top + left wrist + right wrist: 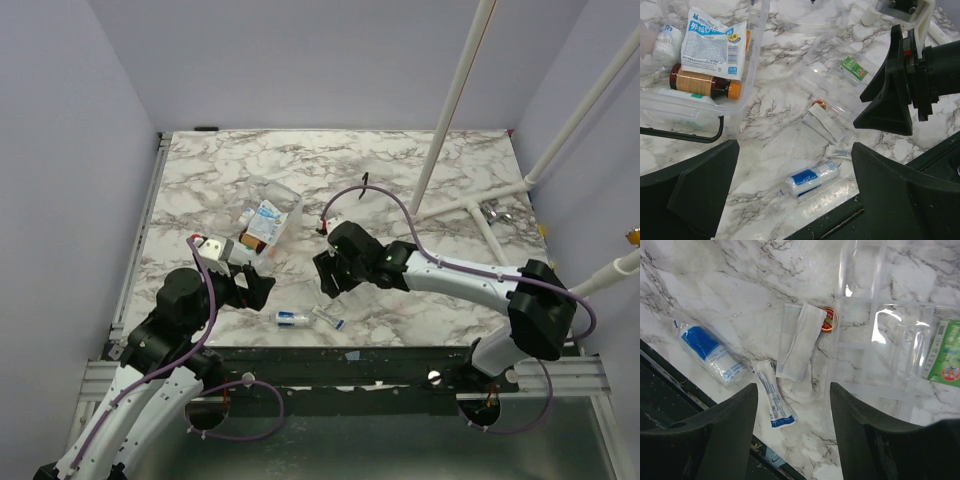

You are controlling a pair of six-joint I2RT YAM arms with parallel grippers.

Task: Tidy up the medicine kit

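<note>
Medicine kit (285, 192) on marble table, both grippers open and empty

Medicine kit, a clear plastic box, sits on the marble table (450, 200) left of centre, just ahead of the left arm. Seen from the left wrist, a blue and white packet (710, 42) lies across an amber bottle (702, 84) inside it, and a white bottle (665, 45) sits against one wall. The kit's black handle (690, 136) rests on the table beside the box.

To the right of the kit lies a clear divided tray (885, 340), with a green packet (946, 355) at one end. Touching the tray's edge is a small round red and gold tin (829, 320), partly covered by a flat white sachet (800, 342). Nearer the table's front edge are a small tube-shaped sachet with blue print (772, 400) and a blue and white gauze roll (710, 352), apart from each other.

The left gripper (795, 200) hovers near the kit with its fingers spread wide, holding nothing. The right gripper (795, 435) hangs above the loose sachets with its fingers apart, and nothing sits between them. Neither gripper touches the kit.
</note>
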